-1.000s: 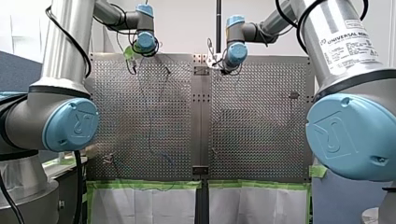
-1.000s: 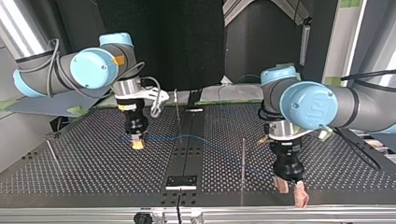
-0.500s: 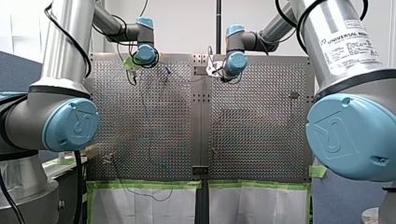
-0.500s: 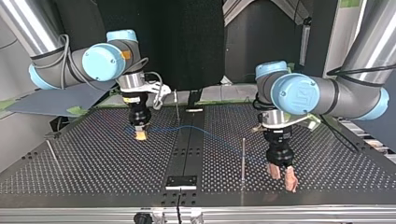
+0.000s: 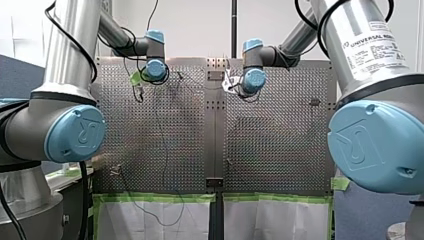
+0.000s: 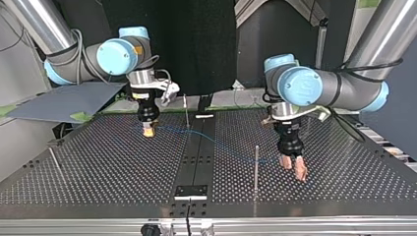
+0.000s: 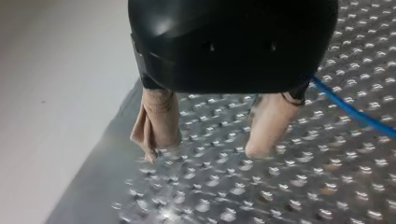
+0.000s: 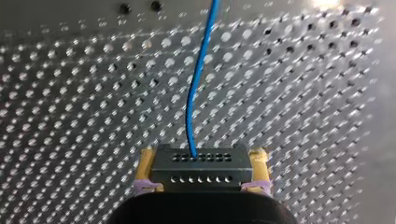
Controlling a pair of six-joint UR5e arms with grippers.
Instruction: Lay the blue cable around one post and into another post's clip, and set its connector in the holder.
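Note:
In the right wrist view my right gripper (image 8: 203, 161) is shut on a black connector (image 8: 187, 175) between yellow pads. The blue cable (image 8: 198, 84) runs out ahead of it over the perforated table. The top view shows this gripper (image 6: 148, 132) at the left, with the cable (image 6: 221, 145) sagging across towards my left gripper (image 6: 293, 168). My left gripper (image 7: 203, 151) stands open just above the table, nothing between its beige pads, and the cable (image 7: 348, 109) passes beside it. A thin post (image 6: 256, 164) stands near it; another post (image 6: 186, 110) is by my right gripper.
A small black plate (image 6: 192, 191) sits on the centre strip near the top view's front edge. A thin leaning rod (image 6: 54, 160) stands at that view's far left. In the front view green tape (image 5: 160, 198) lines the table's near edge.
Both grippers have moved away from the top view's front edge, towards the arms' bases. The connector stayed in my right gripper, and the cable was drawn along with it.

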